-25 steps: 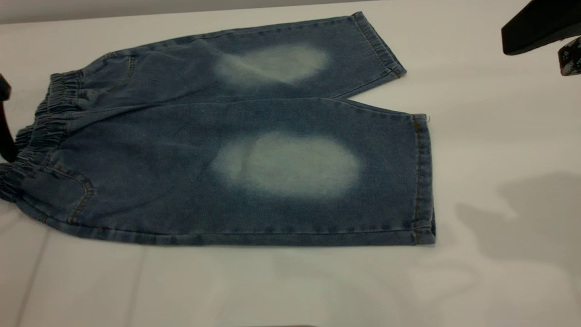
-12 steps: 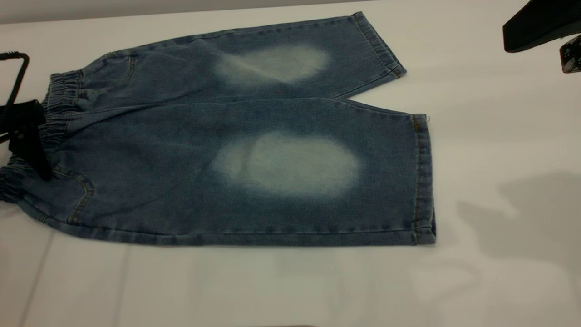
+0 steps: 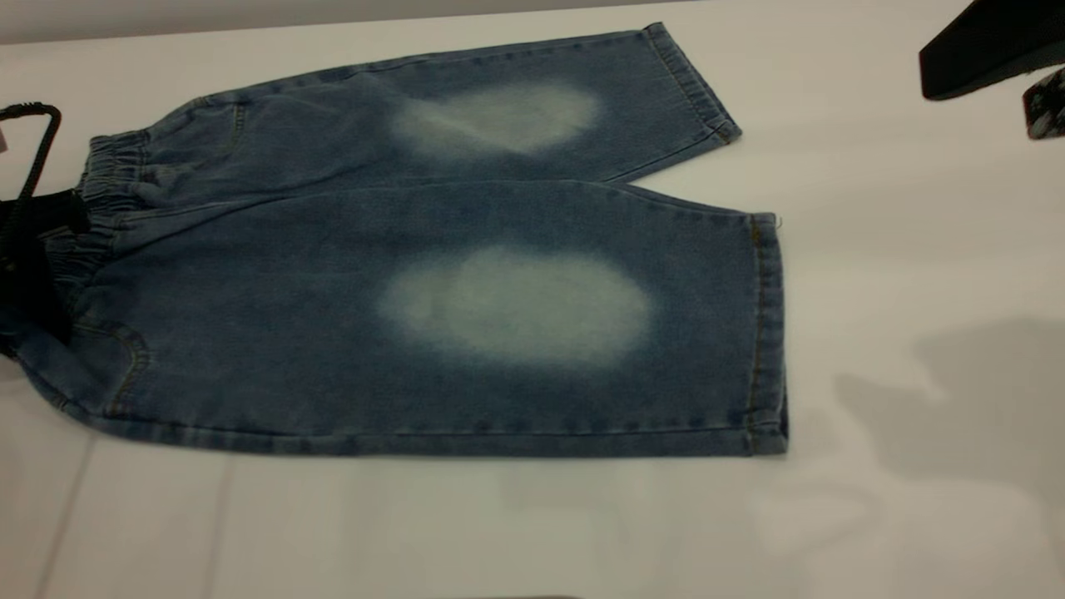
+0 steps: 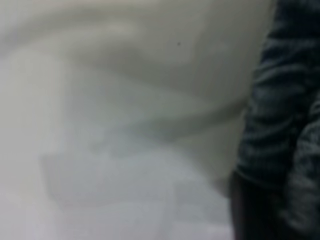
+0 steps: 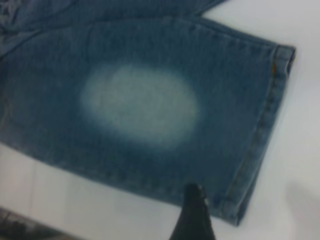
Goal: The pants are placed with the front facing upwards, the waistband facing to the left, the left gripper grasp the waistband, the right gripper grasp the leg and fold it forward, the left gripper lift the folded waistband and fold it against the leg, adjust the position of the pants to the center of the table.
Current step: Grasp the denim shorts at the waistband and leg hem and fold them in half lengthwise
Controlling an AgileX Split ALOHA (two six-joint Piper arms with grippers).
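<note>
The pants point(image 3: 466, 283) lie flat on the table point(image 3: 532, 532), front up, with a pale oval on each leg. The crinkled waistband point(image 3: 112, 170) is at the left end. My left gripper point(image 3: 33, 266) sits at the waistband's near half, closing on it and hiding that part. In the left wrist view the ruched waistband point(image 4: 280, 110) fills one side, with a dark finger point(image 4: 252, 210) beside it. My right gripper point(image 3: 1036, 100) hangs open above the table's far right, away from the cloth. In the right wrist view, a dark finger shows beside the near leg's hem point(image 5: 260, 145).
A black cable point(image 3: 37, 141) loops up from the left gripper beside the waistband. Bare tabletop point(image 3: 915, 249) lies right of the leg hems and in front of the pants. The table's far edge point(image 3: 250, 25) runs just behind the far leg.
The left gripper came in from the left edge onto the waistband, then began drawing its jaws together. The near leg of the pants slid a little to the left. The right gripper stayed put.
</note>
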